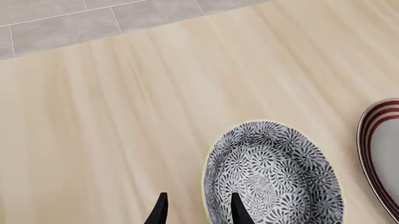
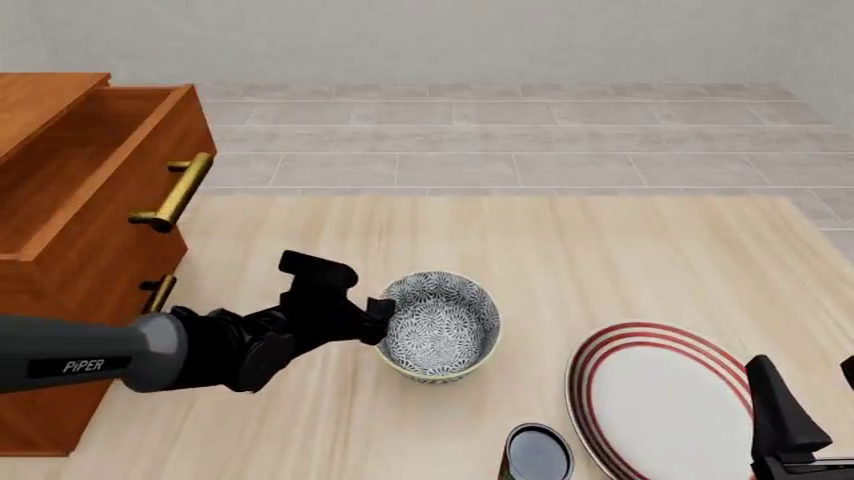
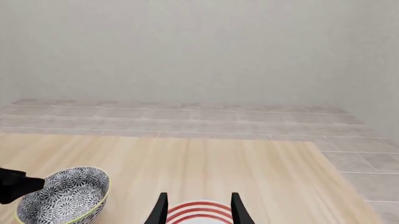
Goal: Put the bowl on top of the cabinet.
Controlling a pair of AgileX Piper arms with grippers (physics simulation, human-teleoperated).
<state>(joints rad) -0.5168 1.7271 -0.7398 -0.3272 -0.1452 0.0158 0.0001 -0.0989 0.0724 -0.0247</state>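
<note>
Pale wood covers the table [image 2: 627, 270], with grey floor tiles behind it. The bowl [image 2: 438, 326] sits near the middle of the table, close to the red-ringed plate [image 2: 661, 400] and a small dark can [image 2: 537, 455]. The big brown cabinet [image 2: 80, 260] stands off to the left side.

The left gripper [image 1: 196, 210] is right at the bowl. In the left wrist view its two fingers are apart, one inside the bowl and one outside, so the near rim sits between them. They do not look squeezed shut on it yet. I think closing on the rim comes next.

The right gripper [image 3: 196, 205] hangs over the plate with its fingers apart, holding nothing. The left arm is much nearer the bowl, and nearer the cabinet too.
</note>
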